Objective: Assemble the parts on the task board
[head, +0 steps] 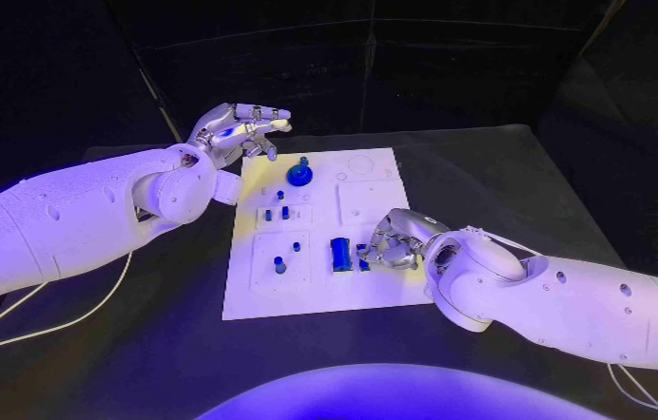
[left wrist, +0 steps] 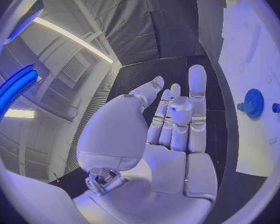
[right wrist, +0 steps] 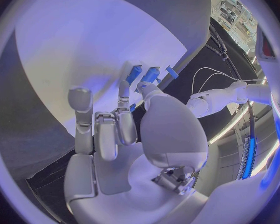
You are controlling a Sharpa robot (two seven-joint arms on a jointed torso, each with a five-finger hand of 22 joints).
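Task board [head: 319, 282] carries blue parts [head: 338, 254]; right hand [head: 395, 239] raised above them.

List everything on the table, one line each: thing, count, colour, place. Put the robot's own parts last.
Table: one, black, under everything.
Task board: one, white, middle of the table.
Gear: one, blue, far part of the board, near the left hand; also in the left wrist view.
Long part: one, blue, near part of the board, just left of the right hand.
Small parts: several, blue, scattered on the board's left half; exact count unclear.
Cable: one, white, on the table at the left.
Left hand: one, silver, raised over the board's far left corner, fingers apart, holding nothing.
Right hand: one, silver, raised above small blue parts at the board's near right; grip unclear.
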